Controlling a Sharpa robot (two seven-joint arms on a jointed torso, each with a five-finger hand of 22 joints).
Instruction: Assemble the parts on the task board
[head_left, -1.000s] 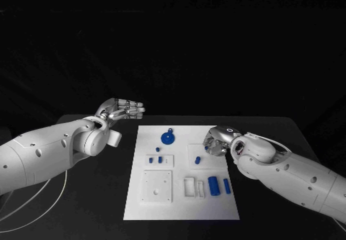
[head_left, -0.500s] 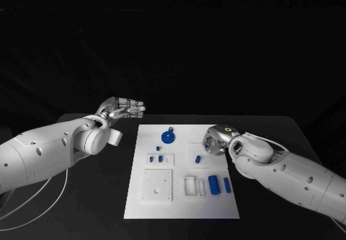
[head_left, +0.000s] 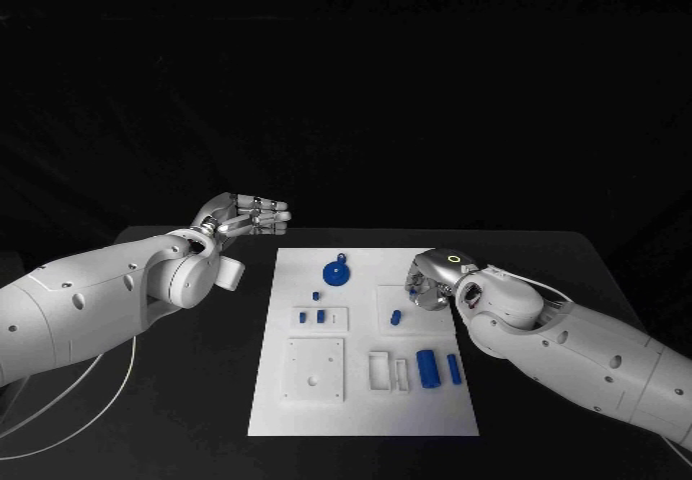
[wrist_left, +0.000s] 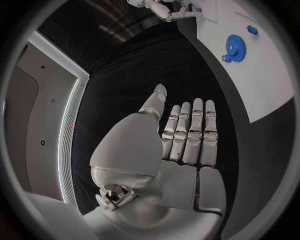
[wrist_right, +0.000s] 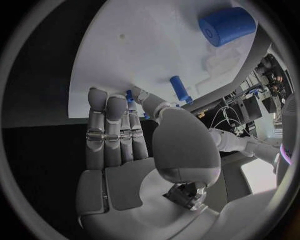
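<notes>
The white task board (head_left: 361, 400) lies in the middle of the table. On it are a blue gear (head_left: 335, 274), two short blue pegs (head_left: 310, 318), a single blue peg (head_left: 395, 319) and a thick blue cylinder (head_left: 427, 368) beside a thinner one (head_left: 454, 371). My left hand (head_left: 248, 215) hovers off the board's far left corner, fingers straight and side by side, holding nothing (wrist_left: 187, 140). My right hand (head_left: 427, 283) hangs over the board's right edge near the single peg, fingers (wrist_right: 112, 130) closed on another small blue peg. The right wrist view shows the peg (wrist_right: 179, 88) and cylinder (wrist_right: 226, 25) beyond the fingertips.
White raised blocks stand on the board: a square plate (head_left: 315, 372) at the near left and slotted holders (head_left: 384, 372) beside the cylinders. Black table (head_left: 173, 400) surrounds the board on both sides. A white cable (head_left: 87, 385) trails under the left arm.
My right hand has stayed in place over the board's right edge. The left hand's fingers have stayed as they were; the parts have not moved.
</notes>
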